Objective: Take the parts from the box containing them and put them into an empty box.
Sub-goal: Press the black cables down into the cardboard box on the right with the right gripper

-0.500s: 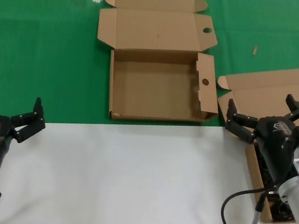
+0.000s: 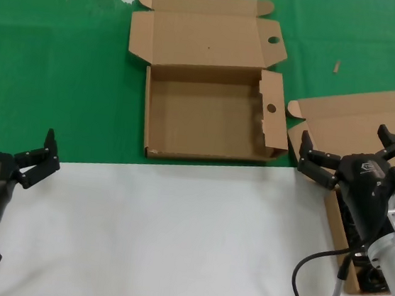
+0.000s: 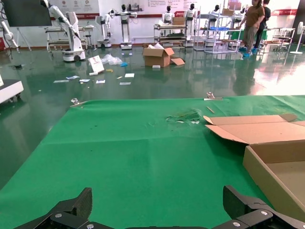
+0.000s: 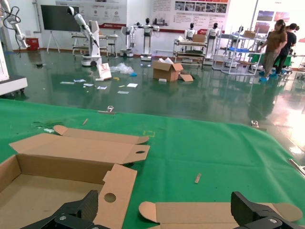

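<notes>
The right gripper (image 2: 352, 157) and its arm cover most of the cable box (image 2: 343, 125) — only dark slivers of cables (image 2: 375, 279) show, their count unclear.

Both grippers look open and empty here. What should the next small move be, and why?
Probably lower the right gripper into the askew box beneath it. Its fingers are spread and hold nothing, black cables show in that box beside the arm, and the wide box is bare. The left gripper is parked at the near left.

no readable text showing anywhere, wall posters (image 4: 198, 12) appearing too small (gripper logos illegible too)
</notes>
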